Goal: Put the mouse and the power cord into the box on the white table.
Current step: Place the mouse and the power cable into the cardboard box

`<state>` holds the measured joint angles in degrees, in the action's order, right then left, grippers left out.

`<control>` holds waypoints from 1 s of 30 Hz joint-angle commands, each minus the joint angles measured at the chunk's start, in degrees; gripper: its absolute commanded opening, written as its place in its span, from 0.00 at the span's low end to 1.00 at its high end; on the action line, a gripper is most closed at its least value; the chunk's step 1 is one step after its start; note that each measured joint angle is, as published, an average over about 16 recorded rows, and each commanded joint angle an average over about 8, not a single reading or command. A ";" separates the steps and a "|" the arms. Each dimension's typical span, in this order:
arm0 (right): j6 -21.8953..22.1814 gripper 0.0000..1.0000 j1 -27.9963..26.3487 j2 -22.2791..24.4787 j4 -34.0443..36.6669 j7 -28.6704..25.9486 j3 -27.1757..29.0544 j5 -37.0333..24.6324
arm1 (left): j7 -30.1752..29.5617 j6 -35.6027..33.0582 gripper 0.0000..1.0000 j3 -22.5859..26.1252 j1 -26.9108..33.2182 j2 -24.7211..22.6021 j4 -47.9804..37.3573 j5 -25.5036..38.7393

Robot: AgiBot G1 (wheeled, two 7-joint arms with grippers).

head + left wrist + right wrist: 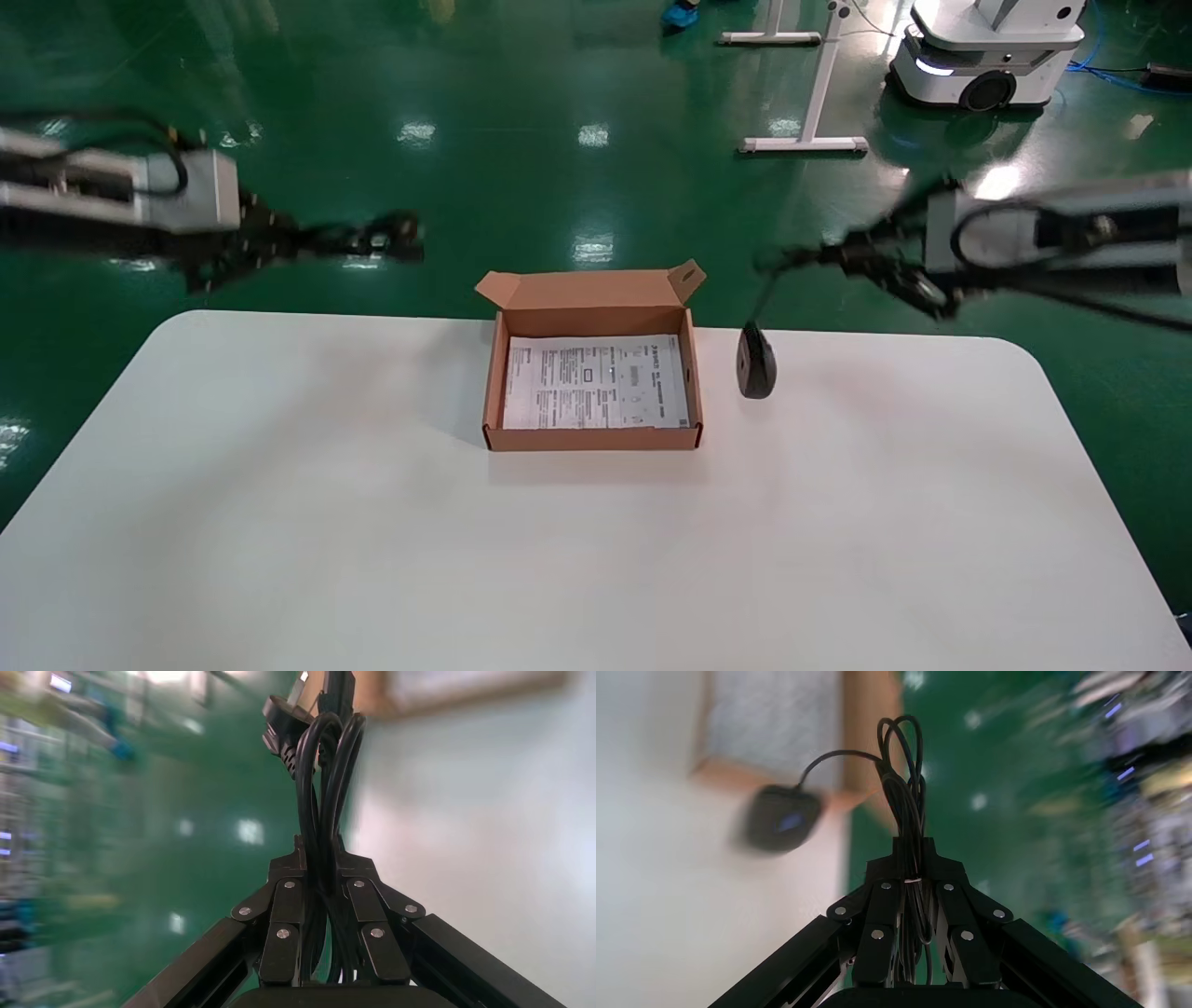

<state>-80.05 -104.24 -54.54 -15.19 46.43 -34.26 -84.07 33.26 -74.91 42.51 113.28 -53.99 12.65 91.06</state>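
The brown box stands open at the far middle of the white table, with a printed sheet on its bottom. My left gripper hovers left of the box beyond the table's far edge, shut on the bundled power cord. In the left wrist view the power cord runs out from between the closed jaws of the left gripper. My right gripper is shut on the mouse's thin cable. The mouse dangles just right of the box. The right gripper and the mouse also show in the right wrist view.
Green floor lies beyond the table. A white stand's feet and a white mobile robot base are at the far right. The box's lid flap stands up at its far side.
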 commanded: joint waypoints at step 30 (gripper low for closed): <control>13.07 0.00 3.74 -21.55 8.44 11.53 -0.54 -0.03 | 3.98 6.58 0.00 -2.53 3.84 -3.08 -2.65 -2.70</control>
<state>-66.98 -100.41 -75.73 -7.32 57.45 -34.91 -84.16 37.15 -68.59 39.95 117.03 -57.09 10.07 88.28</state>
